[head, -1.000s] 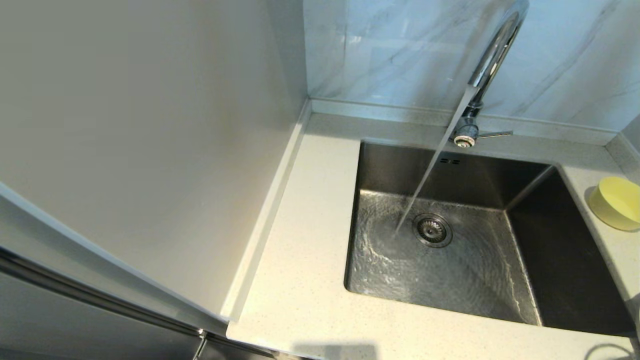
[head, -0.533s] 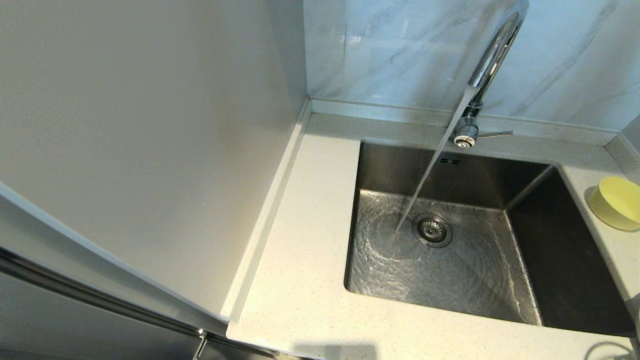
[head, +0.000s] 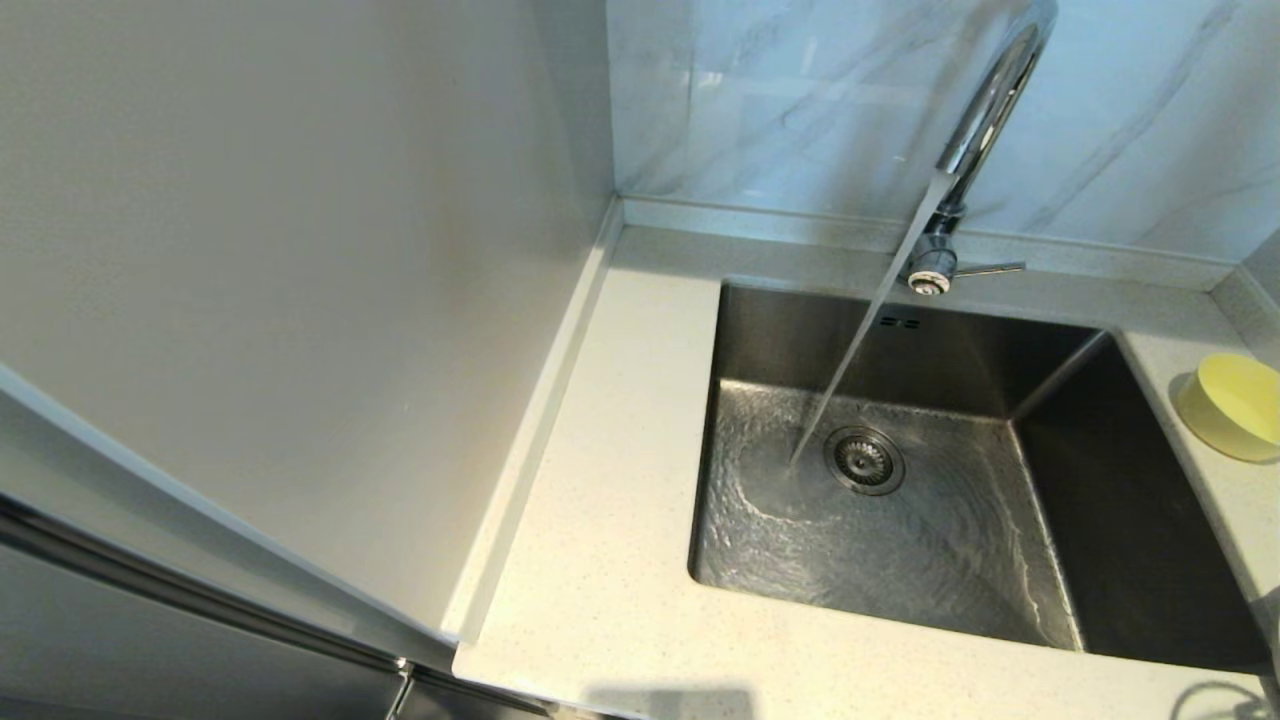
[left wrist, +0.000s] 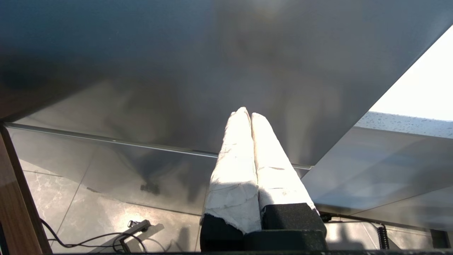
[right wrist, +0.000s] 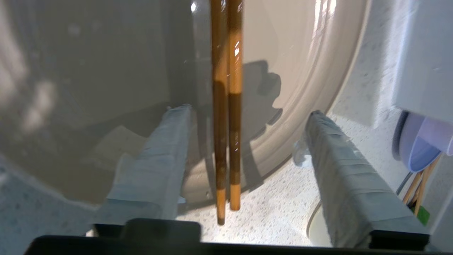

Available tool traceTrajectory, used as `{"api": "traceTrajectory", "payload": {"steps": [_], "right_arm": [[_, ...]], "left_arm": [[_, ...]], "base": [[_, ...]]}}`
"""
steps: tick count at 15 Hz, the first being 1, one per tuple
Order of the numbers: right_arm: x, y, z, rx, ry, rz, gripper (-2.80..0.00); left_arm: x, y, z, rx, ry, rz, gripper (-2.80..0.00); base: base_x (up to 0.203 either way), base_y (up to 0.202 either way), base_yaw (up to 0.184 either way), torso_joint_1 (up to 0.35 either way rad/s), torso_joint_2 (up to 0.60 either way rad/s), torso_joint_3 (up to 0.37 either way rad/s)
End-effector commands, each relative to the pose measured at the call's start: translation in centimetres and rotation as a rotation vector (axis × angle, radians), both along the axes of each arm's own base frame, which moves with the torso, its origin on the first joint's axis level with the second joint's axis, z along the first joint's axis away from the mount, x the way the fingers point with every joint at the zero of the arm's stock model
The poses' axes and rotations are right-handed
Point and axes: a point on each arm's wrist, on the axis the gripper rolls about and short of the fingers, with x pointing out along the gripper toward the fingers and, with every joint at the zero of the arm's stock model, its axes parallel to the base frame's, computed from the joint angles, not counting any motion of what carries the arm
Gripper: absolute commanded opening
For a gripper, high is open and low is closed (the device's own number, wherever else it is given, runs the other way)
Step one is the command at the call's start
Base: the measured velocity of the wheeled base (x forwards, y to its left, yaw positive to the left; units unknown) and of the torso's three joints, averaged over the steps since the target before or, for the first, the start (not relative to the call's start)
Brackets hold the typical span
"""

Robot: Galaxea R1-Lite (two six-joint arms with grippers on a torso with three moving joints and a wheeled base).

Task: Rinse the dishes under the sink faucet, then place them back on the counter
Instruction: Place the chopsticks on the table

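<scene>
- Your right gripper (right wrist: 244, 141) is spread wide open over the plate (right wrist: 106, 88), and neither padded finger is touching anything you'd call a grip.
- The chopsticks (right wrist: 226, 106) lie side by side across the plate, running right down the gap between the two fingers. Their near ends stick out past the plate rim over the counter (right wrist: 276, 209).
- So in the right wrist view the pair sits dead centre, with one finger to each side and clear space between wood and pads.
- Your left gripper (left wrist: 247, 115) is pressed together with nothing in it, the white-wrapped fingers meeting at the tips. It's parked in front of a grey cabinet panel (left wrist: 177, 71), with floor tiles and cables below.
- Neither arm shows up in the head view.
- In that head view the faucet (head: 985, 110) is running: a stream slants down from the upper right and hits the sink (head: 1130, 540) floor just left of the drain strainer (head: 864, 461), with ripples spreading around it.
- The yellow bowl (head: 1232, 405) sits on the counter at the right edge of the frame, beside the sink's right rim.
- Can't see the plate or the chopsticks in the head view at all.
</scene>
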Motion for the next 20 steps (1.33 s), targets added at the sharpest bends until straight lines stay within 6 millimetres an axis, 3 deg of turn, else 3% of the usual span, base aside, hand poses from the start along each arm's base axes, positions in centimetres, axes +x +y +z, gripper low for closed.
{"api": "traceTrajectory", "payload": {"steps": [1, 6, 9, 14, 17, 20], "right_arm": [[0.0, -0.2, 0.3, -0.017, -0.018, -0.006, 0.00], [1.4, -1.2, 2.9, -0.103, -0.175, 0.026, 0.00], [3.1, -2.6, 7.3, -0.191, -0.310, 0.070, 0.00], [4.8, -2.7, 14.1, -0.161, -0.380, 0.403, 0.00], [7.1, -2.1, 15.5, 0.022, -0.313, 0.601, 0.00], [10.4, -1.8, 14.7, 0.137, -0.267, 0.687, 0.00]], "left_arm": [[0.0, 0.0, 0.0, 0.000, 0.000, -0.001, -2.80], [0.0, 0.0, 0.0, 0.000, 0.000, -0.001, -2.80], [0.0, 0.0, 0.0, 0.000, 0.000, 0.000, -2.80], [0.0, 0.0, 0.0, 0.000, 0.000, 0.000, -2.80], [0.0, 0.0, 0.0, 0.000, 0.000, 0.000, -2.80], [0.0, 0.0, 0.0, 0.000, 0.000, 0.000, -2.80]], "base": [[0.000, 0.000, 0.000, 0.000, 0.00, 0.000], [0.000, 0.000, 0.000, 0.000, 0.00, 0.000], [0.000, 0.000, 0.000, 0.000, 0.00, 0.000], [0.000, 0.000, 0.000, 0.000, 0.00, 0.000], [0.000, 0.000, 0.000, 0.000, 0.00, 0.000], [0.000, 0.000, 0.000, 0.000, 0.00, 0.000]]}}
